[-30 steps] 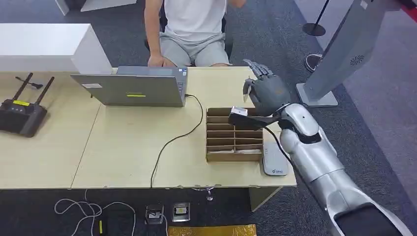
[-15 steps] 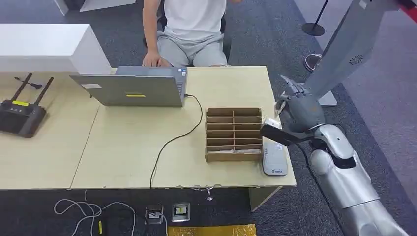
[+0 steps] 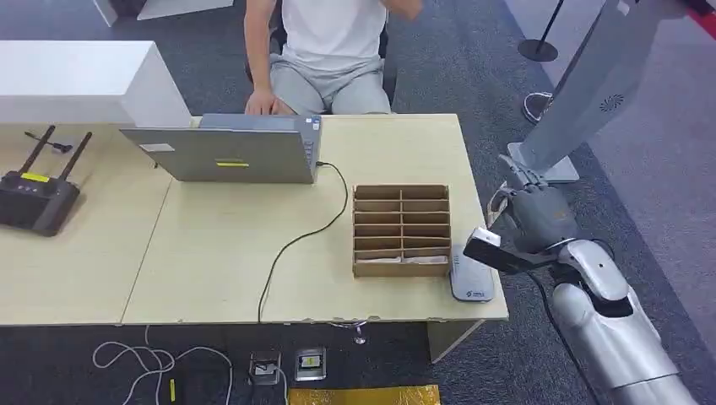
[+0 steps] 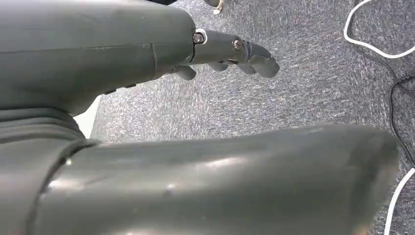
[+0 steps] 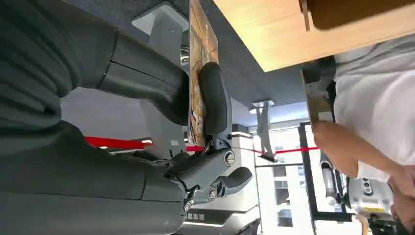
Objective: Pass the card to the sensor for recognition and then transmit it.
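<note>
My right hand (image 3: 537, 221) hovers just off the table's right edge and pinches a thin card (image 3: 485, 248). The card is off the table too, just beyond the far end of the flat grey-white sensor pad (image 3: 472, 283). In the right wrist view the card (image 5: 196, 58) shows edge-on, pressed between the thumb (image 5: 214, 100) and a finger of the right hand (image 5: 147, 83). My left hand (image 4: 147, 49) hangs over grey carpet with its fingers (image 4: 244, 51) stretched out and nothing in it.
A cardboard box with dividers (image 3: 401, 229) stands right beside the sensor pad. A laptop (image 3: 228, 152) with a black cable, a black router (image 3: 34, 194) and a seated person (image 3: 333, 51) lie further off. A grey stand (image 3: 583, 93) rises off the table's right side.
My right hand has carried the card from over the box's far right corner rightward and nearer, down to just off the table's right edge.
</note>
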Available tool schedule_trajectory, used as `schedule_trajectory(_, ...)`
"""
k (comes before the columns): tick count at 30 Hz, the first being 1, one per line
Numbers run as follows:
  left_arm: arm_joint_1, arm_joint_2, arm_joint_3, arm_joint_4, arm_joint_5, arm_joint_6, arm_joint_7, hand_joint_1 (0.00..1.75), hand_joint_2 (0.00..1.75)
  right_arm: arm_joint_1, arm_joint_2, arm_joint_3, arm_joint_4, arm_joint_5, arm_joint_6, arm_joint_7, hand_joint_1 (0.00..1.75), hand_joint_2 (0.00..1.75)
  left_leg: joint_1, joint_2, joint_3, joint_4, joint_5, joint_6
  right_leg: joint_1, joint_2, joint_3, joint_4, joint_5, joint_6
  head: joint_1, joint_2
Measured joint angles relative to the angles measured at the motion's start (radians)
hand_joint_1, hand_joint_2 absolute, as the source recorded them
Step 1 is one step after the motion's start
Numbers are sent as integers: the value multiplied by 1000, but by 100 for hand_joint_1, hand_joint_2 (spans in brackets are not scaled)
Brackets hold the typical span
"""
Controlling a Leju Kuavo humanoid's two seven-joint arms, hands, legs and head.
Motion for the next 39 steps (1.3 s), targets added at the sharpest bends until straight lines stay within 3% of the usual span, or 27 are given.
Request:
schedule_trajectory(14,-1,-1,0,0,-11,-1,-8,0,0,66,10,11,46,-24,-68,-24,175,175,0,0,-1,0,0,0,0,0,0,0,0,0,0,0)
schedule_trajectory(25,-6,-3,0,0,-9,-3,-8,0,0,100,66,45,168,-52,-133,-39,175,175,0,0,-1,0,0,0,0,0,-1,0,0,0,0,0)
schedule_trajectory(39,-6,-6,0,0,-9,-2,-8,0,0,110,97,63,251,-71,-159,-60,175,175,0,0,-1,0,0,0,0,0,0,0,0,0,0,0)
